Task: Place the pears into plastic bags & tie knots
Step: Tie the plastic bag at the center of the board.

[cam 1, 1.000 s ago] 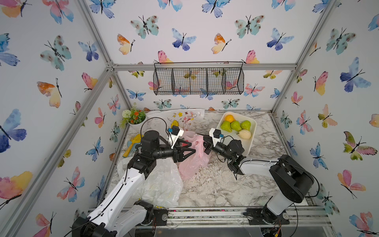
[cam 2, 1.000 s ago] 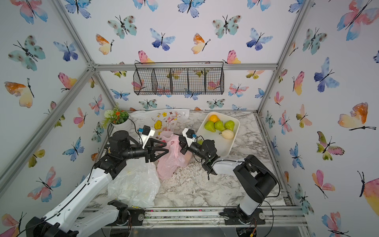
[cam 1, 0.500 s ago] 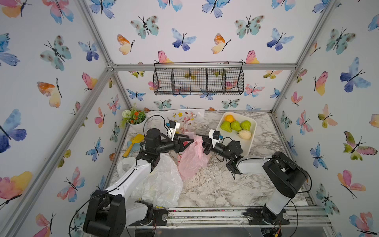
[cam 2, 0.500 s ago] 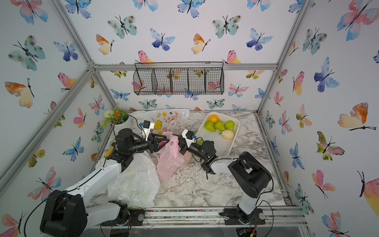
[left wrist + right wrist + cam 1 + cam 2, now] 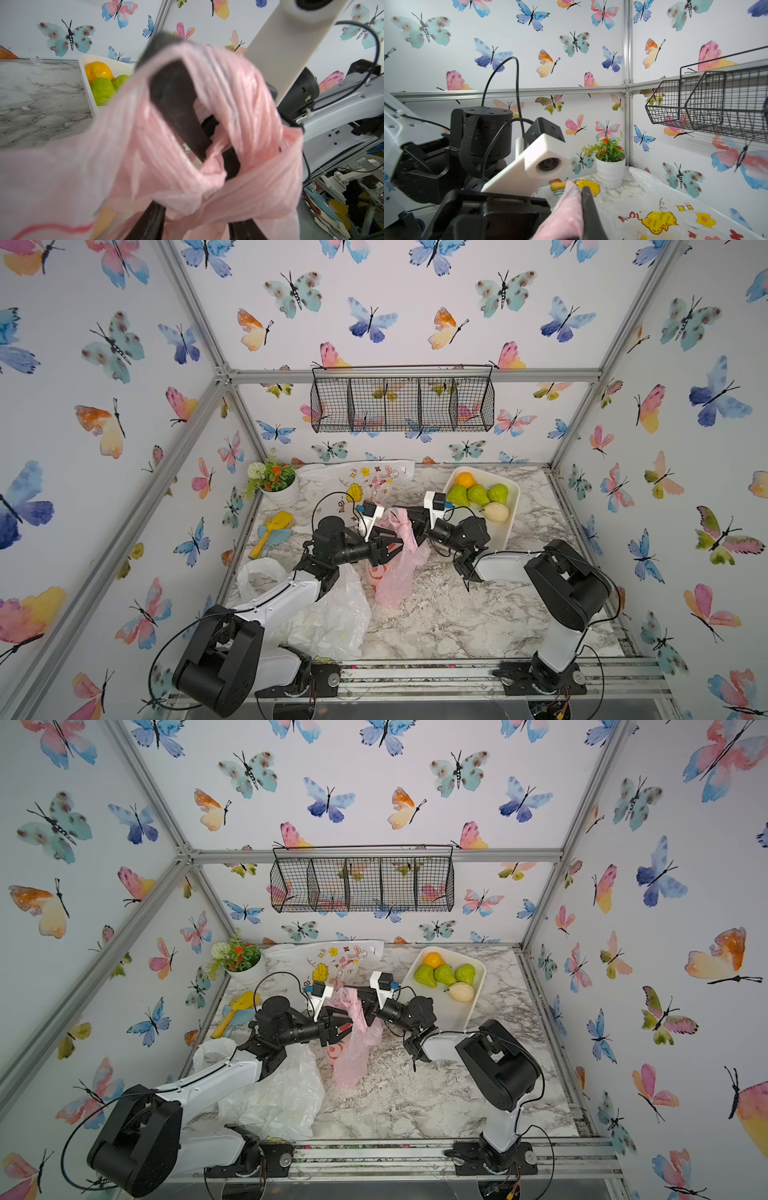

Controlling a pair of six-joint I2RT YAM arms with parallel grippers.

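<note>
pears (image 5: 478,495) and one orange (image 5: 465,480) in white tray (image 5: 503,527)

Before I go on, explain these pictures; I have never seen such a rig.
Two robot arms work over a marble table. Two pictures look down from overhead; two come from wrist cameras. The right hand is shut on a strip of the pink bag; the left hand is open, another pink strip looped over the right hand's fingers. Also there: a white tray with three green pears, a cream pear and an orange, a doodle-print bag, a white bag, a potted plant.
</note>
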